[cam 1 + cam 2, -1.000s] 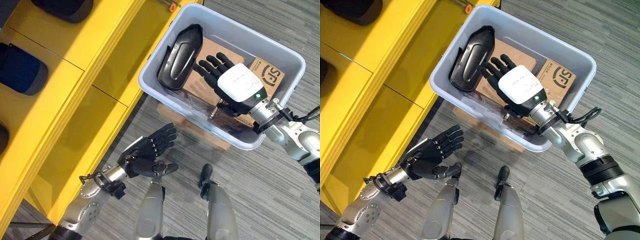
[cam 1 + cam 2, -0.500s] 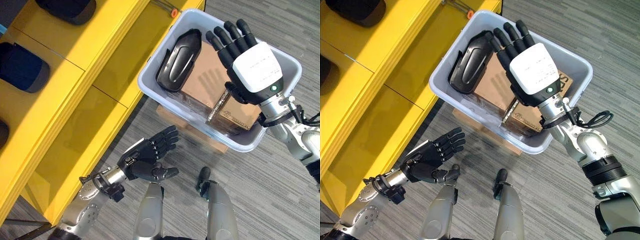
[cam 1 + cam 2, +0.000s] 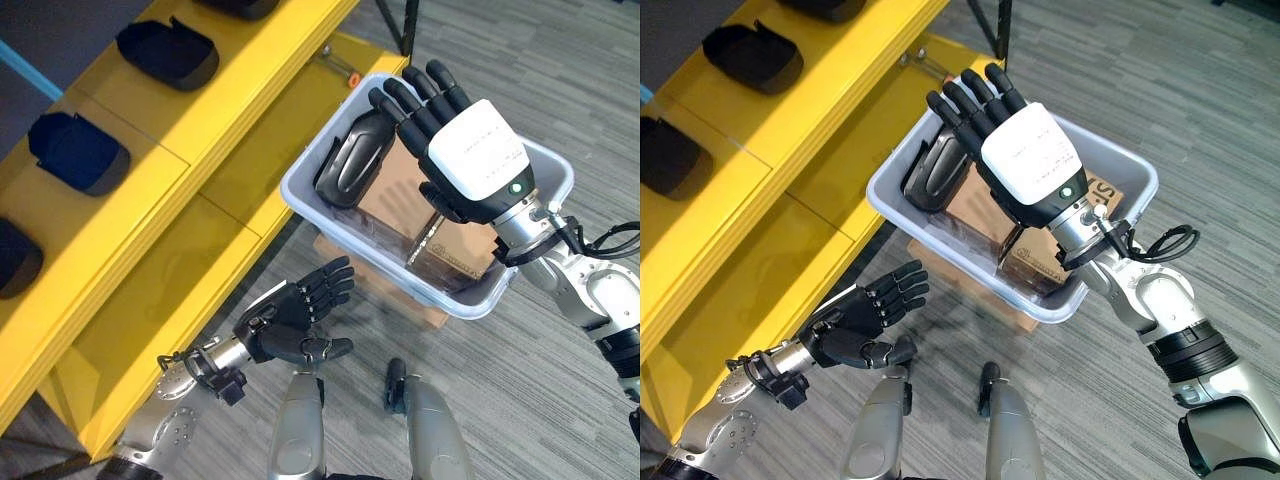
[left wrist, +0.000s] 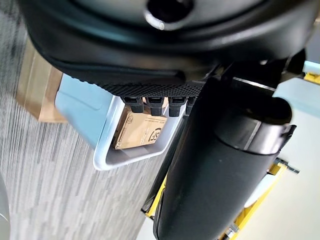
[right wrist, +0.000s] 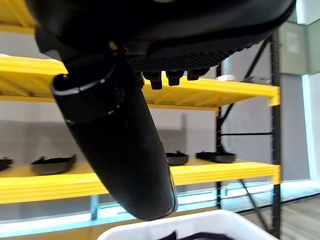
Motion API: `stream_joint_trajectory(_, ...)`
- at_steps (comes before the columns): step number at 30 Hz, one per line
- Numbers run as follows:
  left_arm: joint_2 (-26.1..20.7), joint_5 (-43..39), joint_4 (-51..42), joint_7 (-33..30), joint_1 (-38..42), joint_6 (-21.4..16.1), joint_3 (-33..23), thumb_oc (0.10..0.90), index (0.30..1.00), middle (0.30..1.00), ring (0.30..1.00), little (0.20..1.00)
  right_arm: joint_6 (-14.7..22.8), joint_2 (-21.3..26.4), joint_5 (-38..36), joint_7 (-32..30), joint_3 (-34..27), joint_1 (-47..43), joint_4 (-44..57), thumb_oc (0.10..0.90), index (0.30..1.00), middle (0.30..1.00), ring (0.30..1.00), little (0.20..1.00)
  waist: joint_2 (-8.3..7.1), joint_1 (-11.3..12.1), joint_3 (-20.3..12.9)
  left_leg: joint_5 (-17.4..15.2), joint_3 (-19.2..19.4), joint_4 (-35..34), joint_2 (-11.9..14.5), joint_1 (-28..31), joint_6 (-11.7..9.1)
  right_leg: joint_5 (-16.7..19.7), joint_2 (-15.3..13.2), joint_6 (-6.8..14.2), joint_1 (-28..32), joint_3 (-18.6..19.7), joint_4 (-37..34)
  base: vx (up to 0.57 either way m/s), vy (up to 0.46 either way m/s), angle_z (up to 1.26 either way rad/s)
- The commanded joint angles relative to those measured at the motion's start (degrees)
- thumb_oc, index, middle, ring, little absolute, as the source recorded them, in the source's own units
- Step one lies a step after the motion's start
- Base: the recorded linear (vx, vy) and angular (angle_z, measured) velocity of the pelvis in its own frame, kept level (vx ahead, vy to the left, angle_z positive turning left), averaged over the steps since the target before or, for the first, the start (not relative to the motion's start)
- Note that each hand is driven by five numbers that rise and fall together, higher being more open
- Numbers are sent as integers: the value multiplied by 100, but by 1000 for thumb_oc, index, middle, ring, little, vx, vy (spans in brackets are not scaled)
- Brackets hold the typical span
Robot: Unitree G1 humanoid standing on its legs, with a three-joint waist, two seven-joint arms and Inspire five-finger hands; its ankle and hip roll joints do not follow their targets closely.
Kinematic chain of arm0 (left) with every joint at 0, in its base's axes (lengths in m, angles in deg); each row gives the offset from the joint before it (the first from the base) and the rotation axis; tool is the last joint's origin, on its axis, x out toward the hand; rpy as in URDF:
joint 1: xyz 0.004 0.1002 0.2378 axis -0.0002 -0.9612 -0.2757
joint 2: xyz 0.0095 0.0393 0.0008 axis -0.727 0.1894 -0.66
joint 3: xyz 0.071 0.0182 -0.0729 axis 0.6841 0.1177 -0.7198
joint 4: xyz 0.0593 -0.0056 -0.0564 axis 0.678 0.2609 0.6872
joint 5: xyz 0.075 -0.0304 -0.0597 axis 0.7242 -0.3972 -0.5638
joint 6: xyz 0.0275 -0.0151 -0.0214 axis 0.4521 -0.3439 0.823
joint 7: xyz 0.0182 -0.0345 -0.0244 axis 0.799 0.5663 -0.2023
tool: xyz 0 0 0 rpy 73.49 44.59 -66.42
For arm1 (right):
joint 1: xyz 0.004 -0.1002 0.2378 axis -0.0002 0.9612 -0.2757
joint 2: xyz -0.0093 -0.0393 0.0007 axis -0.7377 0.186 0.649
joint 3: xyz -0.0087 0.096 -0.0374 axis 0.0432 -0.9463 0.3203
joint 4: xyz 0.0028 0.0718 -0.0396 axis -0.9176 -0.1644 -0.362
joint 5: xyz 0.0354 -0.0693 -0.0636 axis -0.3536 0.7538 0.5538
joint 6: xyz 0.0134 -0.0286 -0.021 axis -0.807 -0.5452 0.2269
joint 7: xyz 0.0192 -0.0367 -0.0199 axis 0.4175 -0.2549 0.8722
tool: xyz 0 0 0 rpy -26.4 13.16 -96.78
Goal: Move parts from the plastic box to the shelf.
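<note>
One black part (image 3: 355, 165) left in the plastic box (image 3: 300, 190), at its left end beside the cardboard cartons (image 3: 440, 240). Looks like rigid, light, smooth moulding; I'd grip across its narrow waist. Right hand (image 3: 470, 160) above the box, fingers spread, empty. Left hand (image 3: 290, 320) low, relaxed, empty.

Right eye: hand partly covers the part.

Right wrist: shelf (image 5: 210, 92) ahead; part barely visible.

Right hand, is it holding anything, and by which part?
Nothing is held: the right hand hovers open above the plastic box, fingers straight.
</note>
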Motion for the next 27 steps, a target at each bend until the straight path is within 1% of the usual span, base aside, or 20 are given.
stream_joint_trajectory(1,206,-156,-607,119,-278,-593,-54,900,1000,1000,1000,1000,199,-36,-253,-451,24,-635,-22,900,1000,1000,1000,1000,2,130,-818,968,-185,-539,98,-119,-13,-915,-81,356,835,-125,121,158,50,-88)
stream_joint_trajectory(2,217,-136,-617,120,-258,-523,-71,900,1000,1000,1000,1000,143,-64,-282,-425,20,-595,-7,900,1000,1000,1000,1000,1,162,-851,959,-216,-504,95,-111,-26,-965,-105,378,849,-141,149,181,24,-97)
stream_joint_trajectory(3,204,-51,-566,92,-164,-491,-21,900,1000,1000,1000,1000,-4,-127,-312,-425,-6,-471,64,900,1000,1000,1000,1000,8,183,-900,938,-183,-345,67,-114,-42,-1025,-136,409,941,-222,141,184,24,-95)
stream_joint_trajectory(4,199,-47,-554,93,-150,-494,-12,900,1000,1000,1000,1000,-18,-131,-309,-424,-13,-459,71,900,1000,1000,1000,1000,8,185,-905,931,-187,-320,61,-123,-45,-1026,-138,413,948,-230,132,158,8,-69)
stream_joint_trajectory(5,177,-69,-499,90,-82,-497,20,900,1000,1000,1000,1000,-126,-165,-276,-423,-20,-415,88,900,1000,1000,1000,1000,5,195,-922,906,-190,-220,25,-150,-59,-1024,-157,441,980,-266,91,90,-2,-39)
stream_joint_trajectory(6,152,-70,-448,148,18,-510,66,900,1000,1000,1000,1000,-278,-183,-297,-395,-49,-342,108,900,1000,1000,1000,1000,-18,223,-927,810,-193,-124,-52,-157,-38,-1004,-204,487,1050,-346,-5,100,-5,-19)
stream_joint_trajectory(7,129,-67,-447,172,50,-518,81,900,1000,1000,1000,1000,-323,-173,-293,-397,-67,-310,128,900,1000,1000,1000,1000,-27,234,-921,767,-189,-88,-90,-163,-29,-993,-231,503,1087,-382,-56,96,-22,7)
stream_joint_trajectory(9,75,12,-474,166,155,-517,129,900,1000,1000,1000,1000,-503,-166,-260,-370,-137,-202,165,900,1000,1000,1000,1000,-73,288,-904,622,-203,4,-247,-176,12,-921,-299,551,1193,-498,-241,73,-37,30)
stream_joint_trajectory(10,70,8,-473,174,166,-514,134,900,1000,1000,1000,1000,-515,-159,-260,-373,-147,-188,169,900,1000,1000,1000,1000,-77,292,-900,608,-210,15,-264,-177,19,-912,-305,557,1210,-511,-267,65,-47,37)
stream_joint_trajectory(11,53,5,-485,218,206,-494,138,900,1000,1000,1000,1000,-594,-124,-277,-384,-167,-139,176,900,1000,1000,1000,1000,-104,325,-892,543,-218,35,-354,-181,46,-861,-329,576,1272,-557,-399,64,-38,29)
stream_joint_trajectory(13,32,54,-510,261,227,-496,135,900,1000,1000,1000,1000,-674,-101,-295,-359,-184,-100,182,900,1000,1000,1000,1000,-127,352,-879,479,-228,60,-448,-172,81,-791,-346,604,1330,-602,-536,83,-39,28)
stream_joint_trajectory(15,0,68,-569,364,217,-462,98,900,1000,1000,1000,1000,-783,-77,-311,-386,-197,-15,145,900,1000,1000,1000,1000,-163,401,-874,350,-275,155,-640,-170,164,-707,-351,619,1392,-627,-712,130,-39,28)
stream_joint_trajectory(16,-14,88,-599,369,208,-418,67,900,1000,1000,1000,1000,-816,-69,-384,-352,-210,4,141,900,1000,1000,1000,1000,-178,420,-876,301,-303,217,-719,-177,196,-683,-344,612,1407,-636,-759,107,-21,18)
stream_joint_trajectory(20,-65,63,-610,437,208,-308,15,900,1000,1000,1000,1000,-804,-49,-415,-334,-200,7,143,900,1000,1000,1000,1000,-202,444,-876,208,-306,312,-870,-194,285,-621,-347,629,1397,-646,-849,104,-10,8)
stream_joint_trajectory(25,-132,23,-676,500,255,-218,32,900,1000,1000,1000,1000,-724,-4,-355,-164,-143,-131,131,900,1000,1000,1000,1000,-195,477,-782,206,-264,365,-940,-327,320,-569,-351,631,1338,-642,-933,8,-12,-2)
stream_joint_trajectory(27,-187,18,-717,547,244,-197,49,900,1000,1000,1000,1000,-788,83,-507,-10,-51,-277,68,900,1000,1000,1000,1000,-178,516,-710,217,-255,401,-966,-405,329,-571,-342,616,1249,-652,-901,-22,-36,-5)
